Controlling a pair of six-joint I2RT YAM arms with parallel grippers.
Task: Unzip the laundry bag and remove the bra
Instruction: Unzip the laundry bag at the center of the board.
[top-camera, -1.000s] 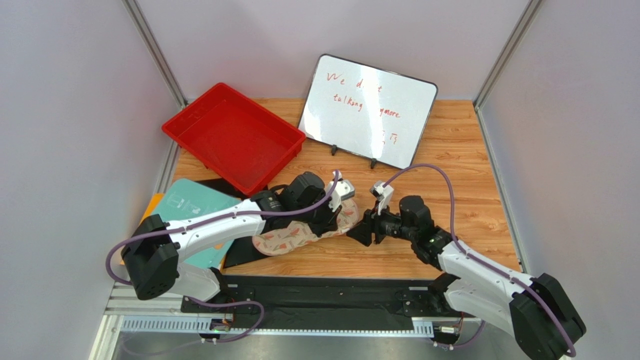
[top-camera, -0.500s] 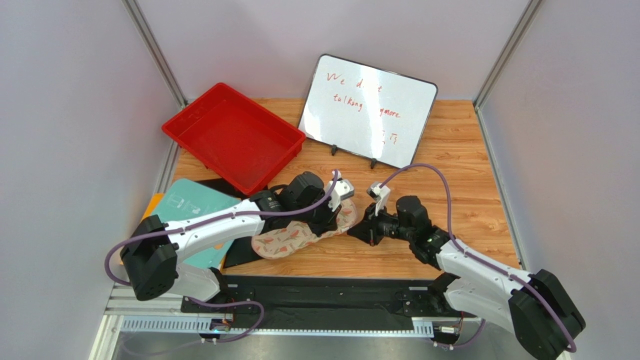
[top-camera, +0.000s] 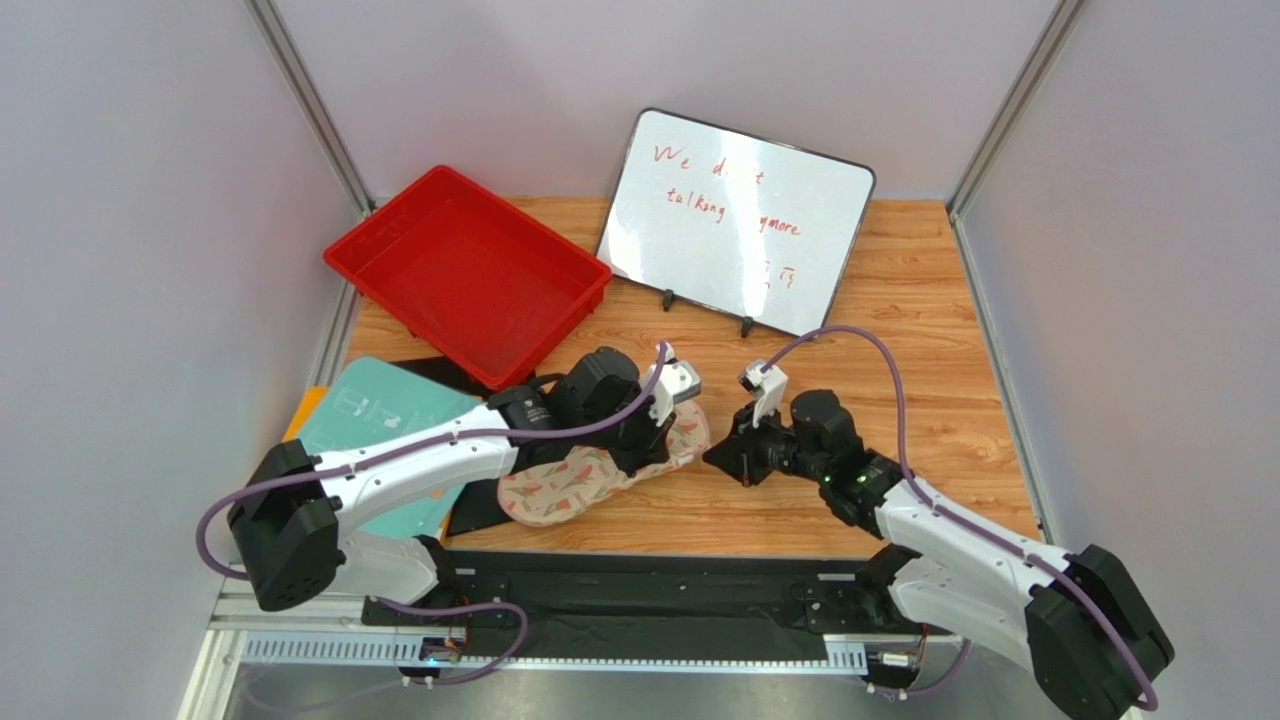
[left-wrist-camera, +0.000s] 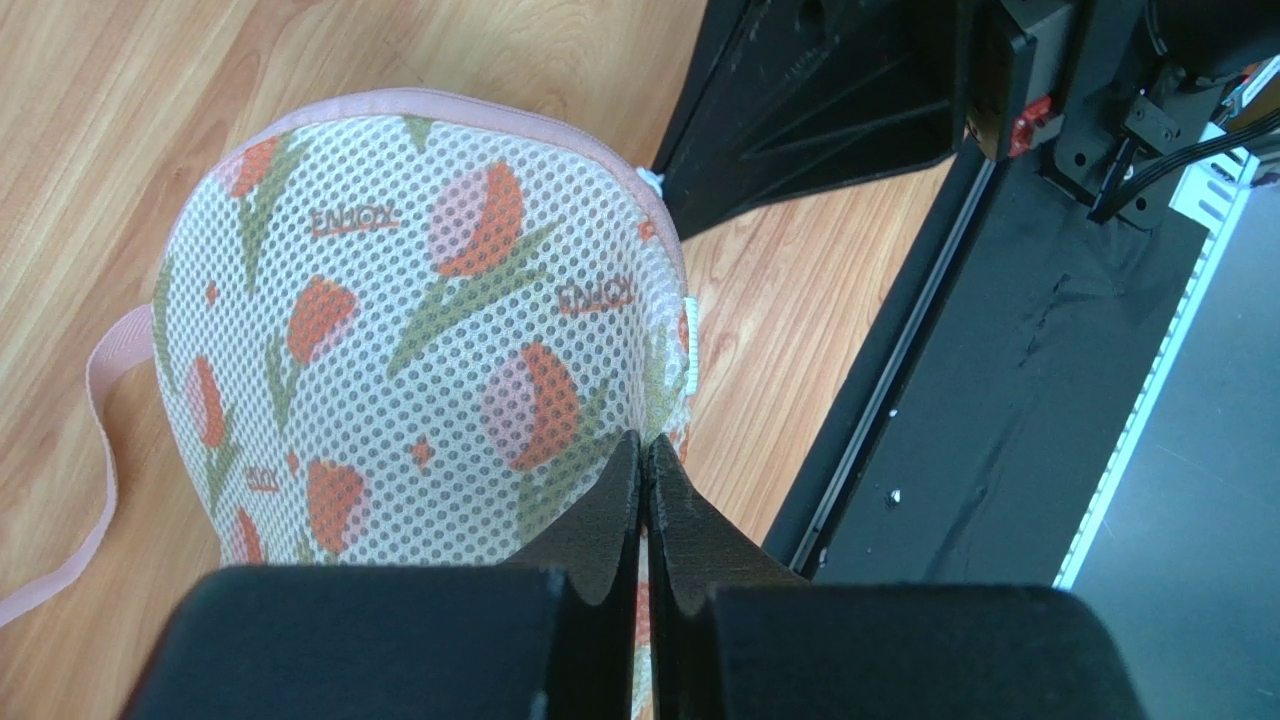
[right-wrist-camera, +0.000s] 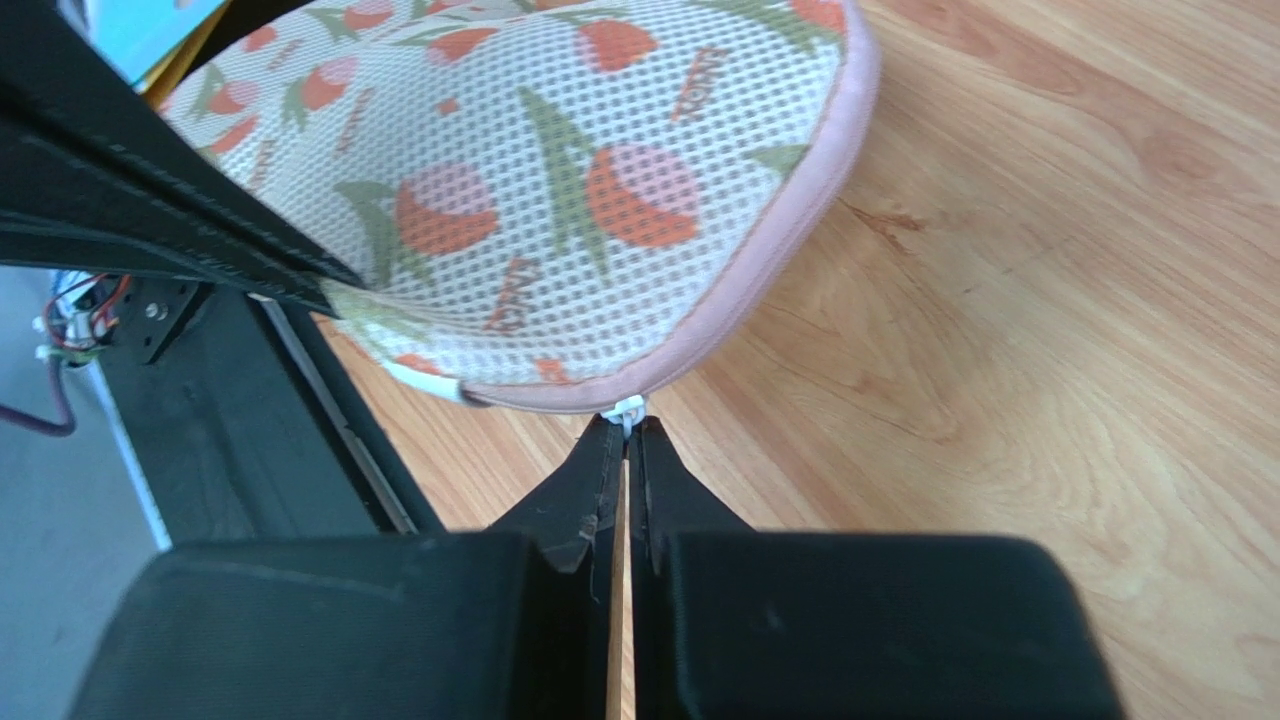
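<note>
The left gripper (left-wrist-camera: 643, 444) has its fingers pressed together, pinching the mesh top of the laundry bag (top-camera: 595, 471). The bag is held up above the wooden table (top-camera: 932, 330) and runs from those fingertips back under the left arm. In the left wrist view its pink loop (left-wrist-camera: 99, 435) trails off to the left of the fingers.

The right gripper (right-wrist-camera: 625, 428) is closed to a sliver on the small white zipper pull (right-wrist-camera: 625, 407), which sits at the bag's pink edging (the end of the bag nearest that gripper). The two grippers face each other, close together over this end. Well beyond them stand a red tray (top-camera: 394, 240) and a whiteboard (top-camera: 781, 285) with red writing.
</note>
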